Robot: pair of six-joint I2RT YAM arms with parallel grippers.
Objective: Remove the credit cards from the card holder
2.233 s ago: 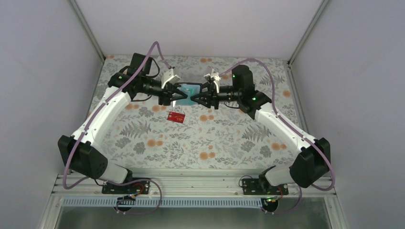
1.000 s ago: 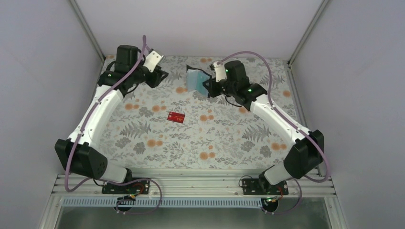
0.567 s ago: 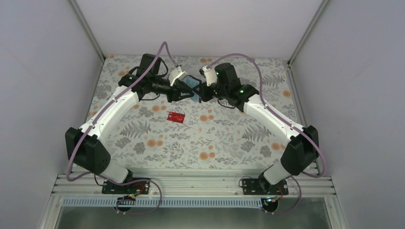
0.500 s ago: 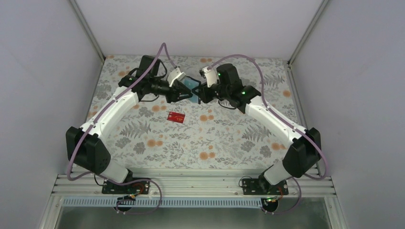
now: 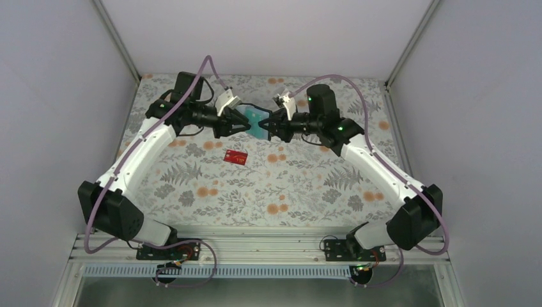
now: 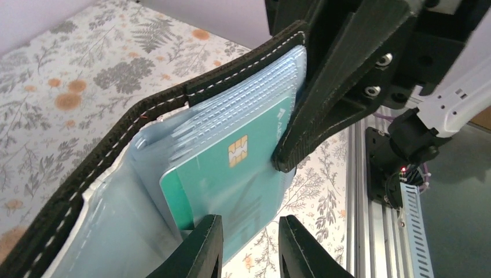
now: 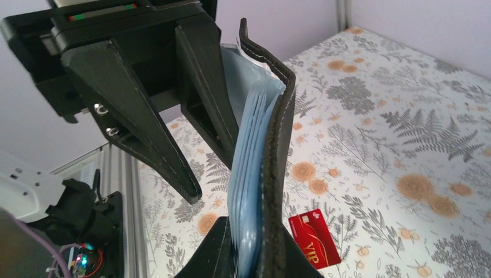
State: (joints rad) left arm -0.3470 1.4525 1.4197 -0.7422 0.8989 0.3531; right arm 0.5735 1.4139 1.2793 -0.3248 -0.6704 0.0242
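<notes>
The card holder (image 7: 275, 150) is clamped by the right gripper (image 7: 255, 250); the teal card (image 6: 231, 179), straddled by the left gripper (image 6: 246, 246) (grip unclear), should be drawn straight along its sleeve.

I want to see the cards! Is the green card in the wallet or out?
Partly out. The green card pokes one bare corner from the card holder; clear sleeves cover the rest.

The red card (image 7: 314, 237), lying flat on the flowered table (image 7: 405, 145), bears "VIP" in gold letters; a smaller gold mark above them is too fine to read. The teal card (image 6: 231, 174) in the card holder (image 6: 145, 116) shows no legible print.
</notes>
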